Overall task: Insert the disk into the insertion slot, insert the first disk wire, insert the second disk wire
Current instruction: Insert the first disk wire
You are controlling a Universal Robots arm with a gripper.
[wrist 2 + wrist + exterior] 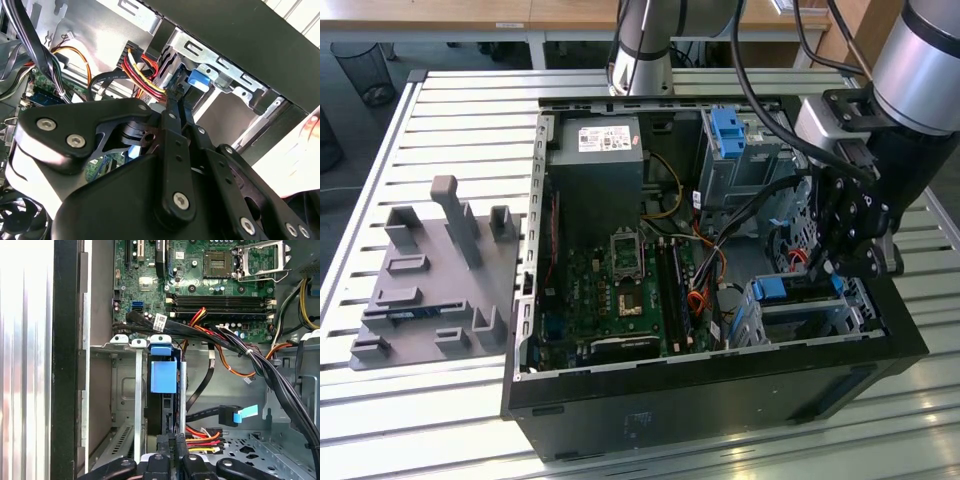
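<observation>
1. Disk [164, 374] is on edge inside the slot [125, 405], in the case [720, 400] corner toward the exterior view's right. Its blue tab is about level w/ the cage's front lugs, so it looks seated to me.
2. Pincer [175, 447] hangs low in the case at the disk's far end from the tab, just beside the red/yellow wires [205, 437]. Tips are drawn together, so clenched. Whether anything is nipped between them I can't make out.
3. My guess is the arm stands there because that end of the disk takes the plugs. The wire bundle lies right by it, and a black cable w/ a blue-tagged plug [235, 415] lies loose nearby, not plugged into the disk.
4. The board [210, 290] is well clear of the arm.
5. Hard to see:
   - In the exterior view the arm's wrist covers the spot where the tips meet the disk.
   - In the second wrist view the pincer's own links block most of the slot.
   - The disk's connector face is hidden.
6. A grey fixture [430, 290] sits on the bench [450, 100] beside the case, well apart from the arm.
</observation>
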